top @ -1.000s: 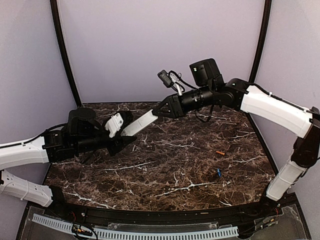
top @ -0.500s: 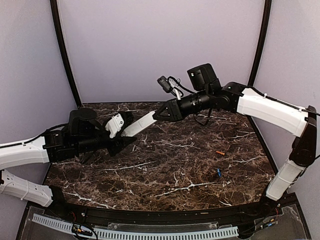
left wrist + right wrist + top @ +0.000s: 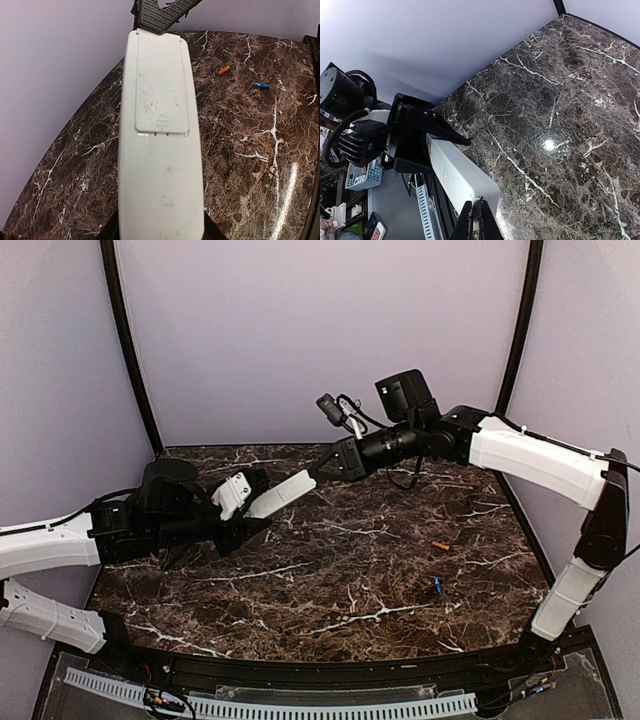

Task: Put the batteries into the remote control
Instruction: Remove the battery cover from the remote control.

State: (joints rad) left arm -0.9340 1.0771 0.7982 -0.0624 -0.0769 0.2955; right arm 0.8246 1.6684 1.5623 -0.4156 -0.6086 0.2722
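Note:
The remote control point(image 3: 281, 493) is a slim white bar held in the air, back face up, with its battery cover point(image 3: 161, 85) closed. My left gripper point(image 3: 243, 517) is shut on its near end, with the jaws at the bottom of the left wrist view point(image 3: 161, 235). My right gripper point(image 3: 481, 202) is shut, with its fingertips pressed against the remote's far end point(image 3: 157, 22). The orange battery point(image 3: 439, 545) and the blue battery point(image 3: 437, 585) lie on the table at the right. Both also show in the left wrist view, orange point(image 3: 224, 70) and blue point(image 3: 260, 85).
The dark marble table point(image 3: 340, 570) is enclosed by pale walls and black corner posts point(image 3: 130, 350). A perforated white rail point(image 3: 270, 705) runs along the near edge. The right arm's white links point(image 3: 530, 460) reach across the back of the table.
The remote has dipped a little at its far end. The right gripper has shifted slightly right and down and stays at that end. The left arm has barely moved. The batteries have not moved.

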